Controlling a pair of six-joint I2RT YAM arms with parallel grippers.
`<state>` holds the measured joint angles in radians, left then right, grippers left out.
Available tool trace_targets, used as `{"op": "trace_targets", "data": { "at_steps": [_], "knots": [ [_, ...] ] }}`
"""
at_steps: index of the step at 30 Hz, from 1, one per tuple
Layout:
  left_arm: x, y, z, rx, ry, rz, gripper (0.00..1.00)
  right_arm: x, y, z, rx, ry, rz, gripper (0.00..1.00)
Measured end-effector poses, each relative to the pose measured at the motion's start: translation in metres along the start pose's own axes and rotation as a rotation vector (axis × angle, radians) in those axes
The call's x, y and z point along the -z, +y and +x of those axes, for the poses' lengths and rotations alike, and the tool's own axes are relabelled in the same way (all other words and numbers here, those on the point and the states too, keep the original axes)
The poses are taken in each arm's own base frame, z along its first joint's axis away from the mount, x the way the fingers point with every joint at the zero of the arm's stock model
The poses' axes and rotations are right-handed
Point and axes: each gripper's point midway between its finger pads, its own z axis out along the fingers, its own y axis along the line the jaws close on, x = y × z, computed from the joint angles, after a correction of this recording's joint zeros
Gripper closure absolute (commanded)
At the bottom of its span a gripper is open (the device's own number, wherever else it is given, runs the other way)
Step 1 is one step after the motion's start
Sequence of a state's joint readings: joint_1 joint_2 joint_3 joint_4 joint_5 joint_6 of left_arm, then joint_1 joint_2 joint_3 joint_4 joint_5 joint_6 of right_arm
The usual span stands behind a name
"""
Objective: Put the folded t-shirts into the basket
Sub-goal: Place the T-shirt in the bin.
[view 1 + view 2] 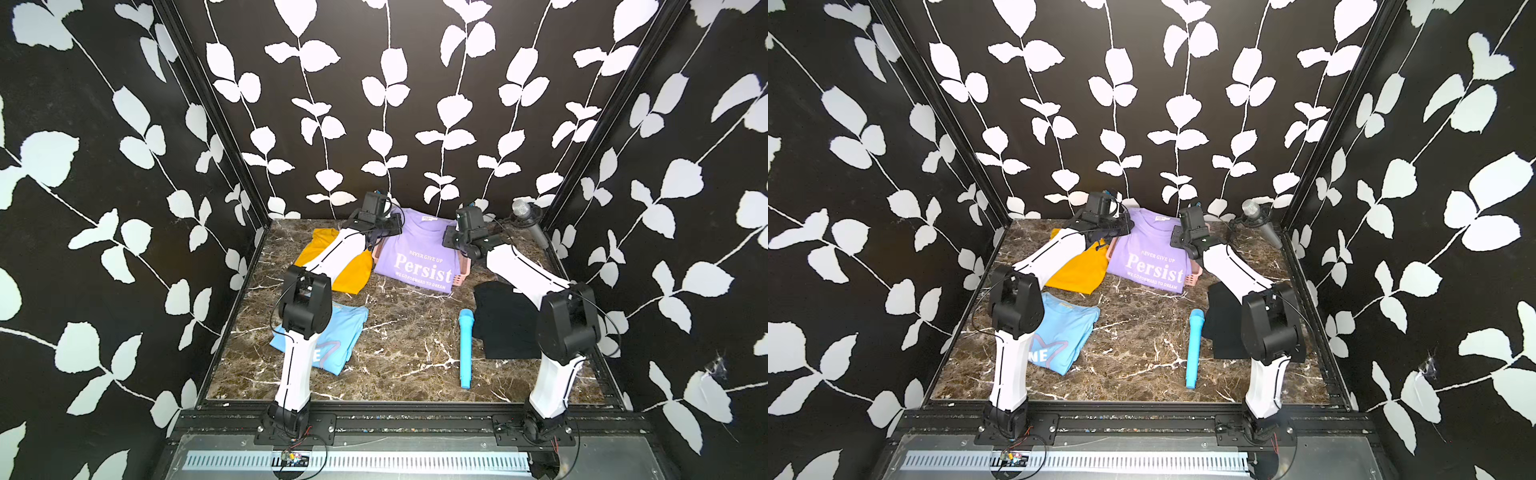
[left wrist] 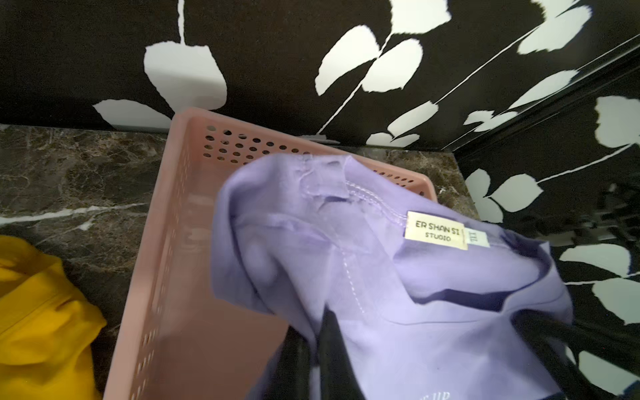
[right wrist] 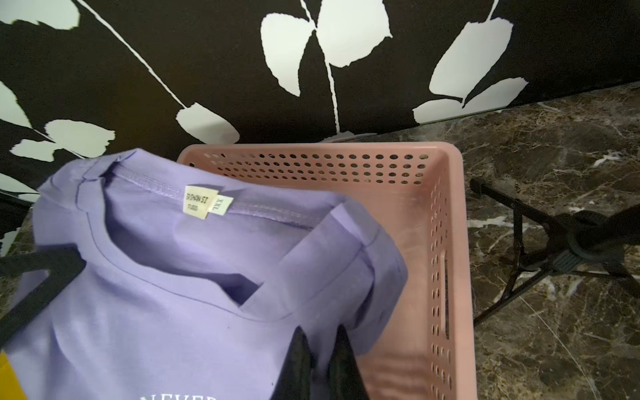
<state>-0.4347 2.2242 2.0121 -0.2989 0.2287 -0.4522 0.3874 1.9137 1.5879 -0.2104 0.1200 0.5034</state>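
Fabric of lilac t-shirt (image 1: 415,249) sits pinched in left hand (image 2: 313,356) and right hand (image 3: 320,363) over basket (image 3: 450,214).

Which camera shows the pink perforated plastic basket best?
Right wrist: the pink perforated plastic basket shows two holed walls, a handle slot and bare floor. Left wrist shows one corner; both top views only slivers around the lilac t-shirt.

Marble centre (image 1: 399,332) bare, passable; blue microphone (image 1: 465,349) beside black tee (image 1: 503,324); lilac tee (image 1: 415,249) covers basket (image 3: 453,194); microphone stand (image 1: 534,226) back corner.
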Motion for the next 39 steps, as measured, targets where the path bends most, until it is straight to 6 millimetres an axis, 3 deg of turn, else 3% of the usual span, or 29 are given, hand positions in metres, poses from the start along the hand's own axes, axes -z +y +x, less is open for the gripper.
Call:
{"op": "trace_targets", "data": {
  "at_steps": [14, 24, 39],
  "knots": [
    [-0.060, 0.037, 0.036, -0.100, 0.094, -0.043, 1.00, -0.070, -0.029, 0.034, 0.104, 0.101, 0.087, 1.00],
    [-0.087, 0.051, 0.047, -0.193, 0.092, -0.050, 1.00, -0.089, -0.043, 0.042, 0.210, 0.120, 0.139, 1.00],
    [-0.110, 0.056, 0.038, -0.225, 0.039, -0.057, 1.00, -0.112, -0.059, 0.037, 0.239, 0.114, 0.174, 0.94]
  ]
}}
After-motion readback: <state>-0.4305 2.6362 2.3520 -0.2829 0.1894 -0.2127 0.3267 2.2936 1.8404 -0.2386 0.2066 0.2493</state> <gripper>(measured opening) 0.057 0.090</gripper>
